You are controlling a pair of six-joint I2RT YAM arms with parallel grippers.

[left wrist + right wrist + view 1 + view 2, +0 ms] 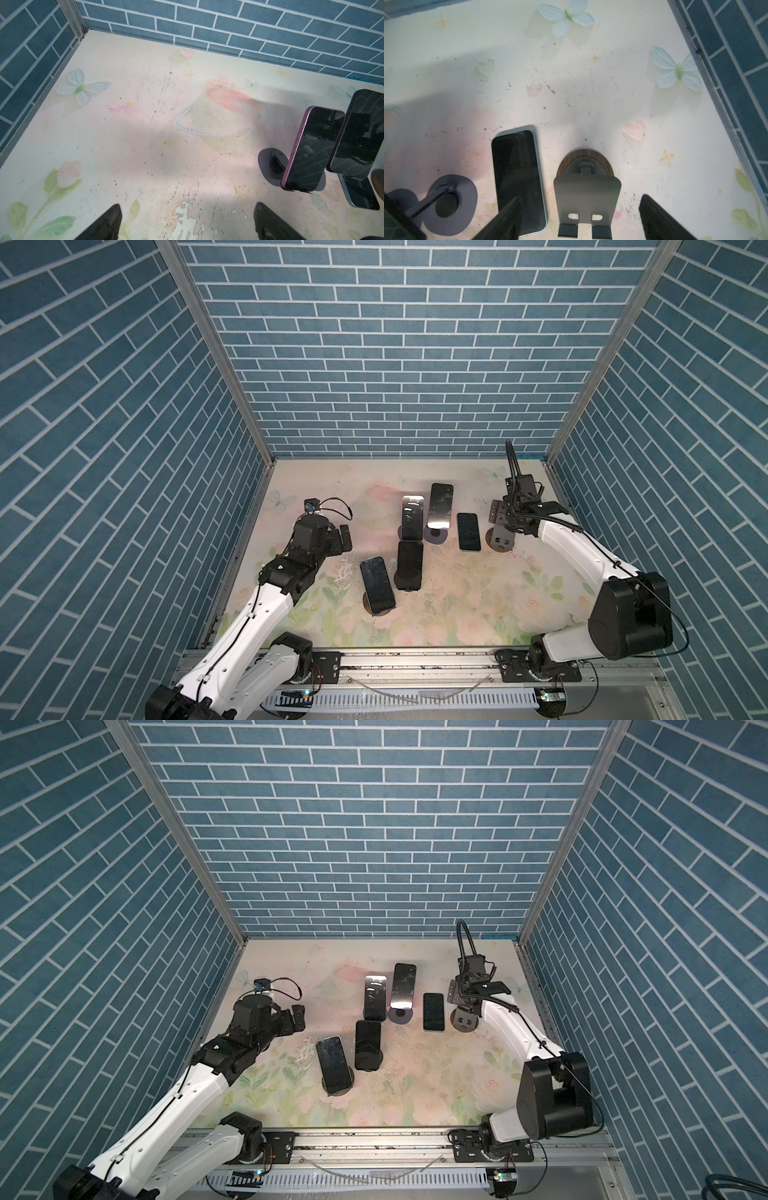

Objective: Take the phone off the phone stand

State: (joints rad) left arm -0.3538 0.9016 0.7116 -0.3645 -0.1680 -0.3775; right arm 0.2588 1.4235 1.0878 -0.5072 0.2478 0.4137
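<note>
The phone stand (586, 199) sits between my right fingers (658, 220). The phone (517, 166) lies flat on the table (571, 83) just beside it, partly beneath one fingertip. My left fingers (104, 226) hang over the table, with two propped phones (311, 149) off to their side.

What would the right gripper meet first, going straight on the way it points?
Likely the empty phone stand, which sits between the right gripper's open jaws in the right wrist view. The flat phone lies beside that line. Depth unclear.
</note>
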